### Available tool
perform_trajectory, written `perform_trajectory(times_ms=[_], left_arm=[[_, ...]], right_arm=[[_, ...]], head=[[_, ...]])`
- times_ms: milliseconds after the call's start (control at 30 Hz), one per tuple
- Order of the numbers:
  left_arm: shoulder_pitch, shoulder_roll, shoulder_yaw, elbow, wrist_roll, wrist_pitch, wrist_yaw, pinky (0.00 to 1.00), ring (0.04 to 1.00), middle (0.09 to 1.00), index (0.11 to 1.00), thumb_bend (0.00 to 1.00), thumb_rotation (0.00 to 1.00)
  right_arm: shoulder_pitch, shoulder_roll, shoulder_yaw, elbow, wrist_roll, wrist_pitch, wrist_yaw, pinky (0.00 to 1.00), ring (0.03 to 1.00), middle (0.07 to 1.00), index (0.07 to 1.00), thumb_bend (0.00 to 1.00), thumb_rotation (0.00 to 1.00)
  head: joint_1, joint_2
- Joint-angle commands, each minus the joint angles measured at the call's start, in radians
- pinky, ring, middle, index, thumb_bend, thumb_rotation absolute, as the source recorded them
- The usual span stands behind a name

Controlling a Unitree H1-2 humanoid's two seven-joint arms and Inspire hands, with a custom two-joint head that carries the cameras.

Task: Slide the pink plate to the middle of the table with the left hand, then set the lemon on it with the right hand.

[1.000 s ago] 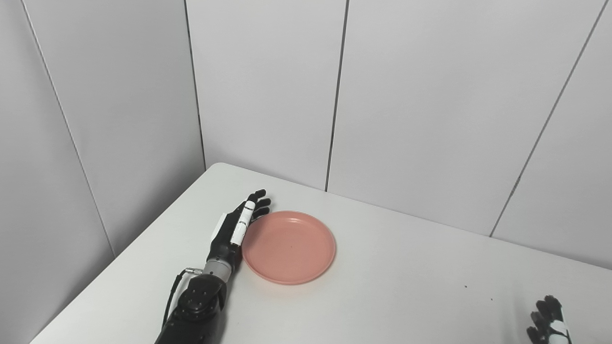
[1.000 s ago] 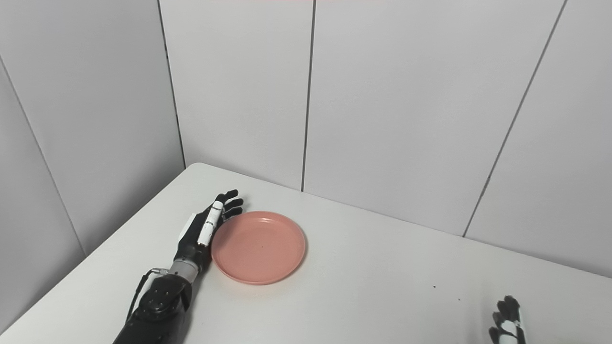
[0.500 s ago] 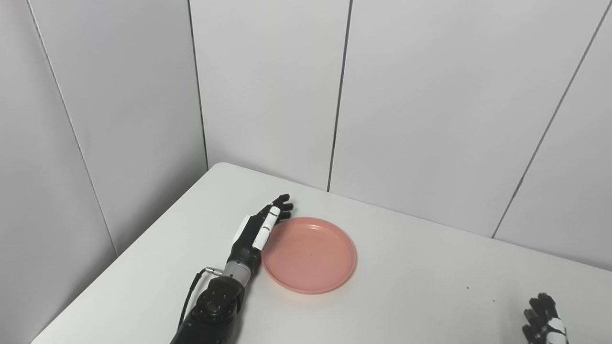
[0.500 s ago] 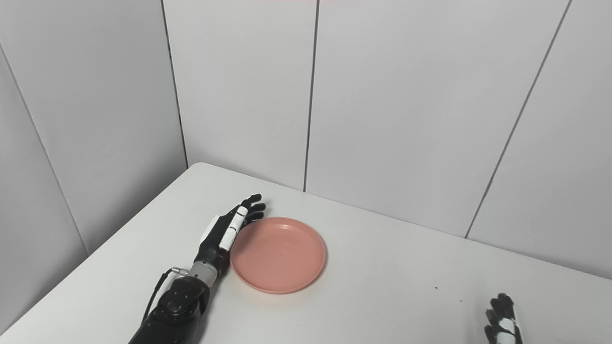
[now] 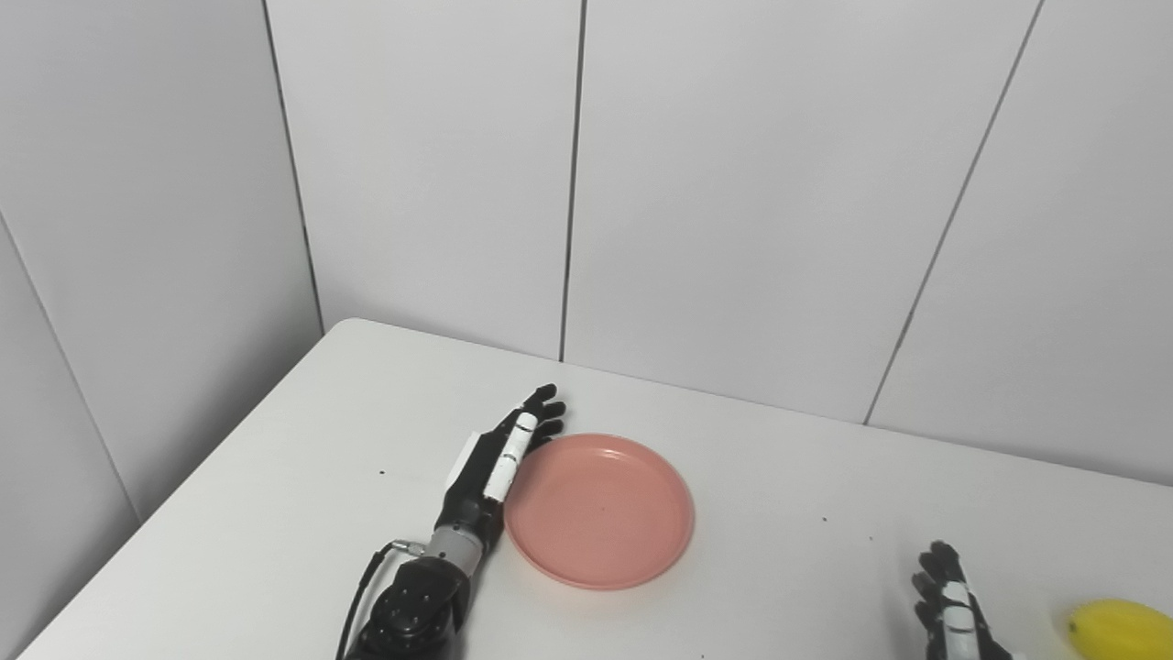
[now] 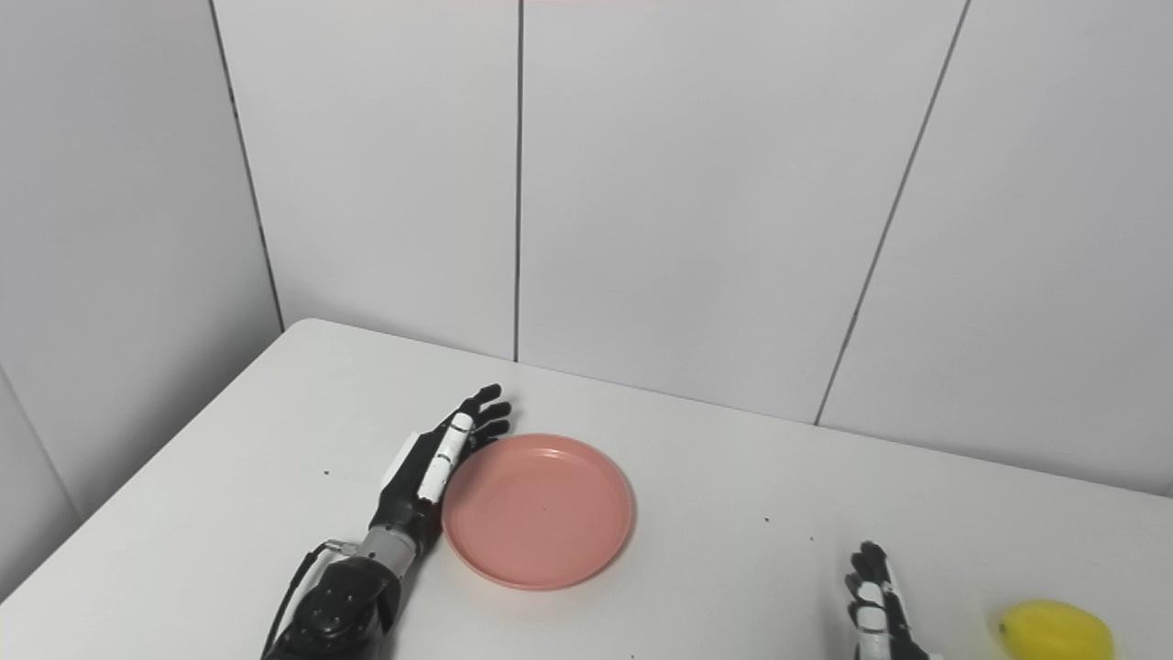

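Observation:
The pink plate [image 5: 598, 510] lies flat on the white table [image 5: 302, 440], left of the picture's middle. My left hand [image 5: 495, 463] stands on edge with straight fingers, its palm against the plate's left rim; it is open and holds nothing. The yellow lemon [image 6: 1056, 630] rests at the table's near right, partly cut off in the left eye view [image 5: 1120, 629]. My right hand [image 6: 875, 605] is low at the bottom edge, a little left of the lemon and apart from it, fingers spread and empty.
Grey panelled walls close the table off at the back and the left. The table's left edge [image 5: 174, 495] runs diagonally toward the near left corner. A few small dark specks mark the tabletop.
The camera has swung right, bringing the lemon into view. My left hand has pushed the plate to the right across the table. The right hand shows more of itself.

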Motion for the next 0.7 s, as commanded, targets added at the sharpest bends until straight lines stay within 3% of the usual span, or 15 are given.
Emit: perform_trajectory(times_ms=[0,267,433,667], left_arm=[[0.022,-0.013,-0.002,-0.005,-0.010,0.019,-0.017,0.91,0.871,0.872,0.872,0.58,1.00],[0.025,-0.019,-0.007,-0.005,-0.041,0.009,-0.050,0.86,0.852,0.857,0.859,0.58,1.00],[0.045,-0.034,-0.027,-0.042,-0.024,0.037,-0.050,0.83,0.852,0.858,0.861,0.57,1.00],[0.069,-0.035,-0.050,-0.091,-0.032,0.072,-0.068,0.87,0.882,0.879,0.875,0.59,1.00]], right_arm=[[-0.031,0.004,0.006,-0.006,-0.002,-0.072,0.011,0.96,0.937,0.937,0.930,0.53,1.00],[-0.050,0.023,0.028,0.027,-0.049,-0.101,-0.004,0.94,0.928,0.932,0.924,0.57,1.00],[-0.059,0.036,0.039,0.039,-0.078,-0.113,-0.015,0.94,0.920,0.923,0.913,0.56,1.00],[-0.068,0.056,0.054,0.061,-0.122,-0.115,-0.039,0.93,0.909,0.914,0.904,0.57,1.00]], head=[[-0.030,0.012],[-0.130,0.038],[-0.183,0.049],[-0.259,0.049]])
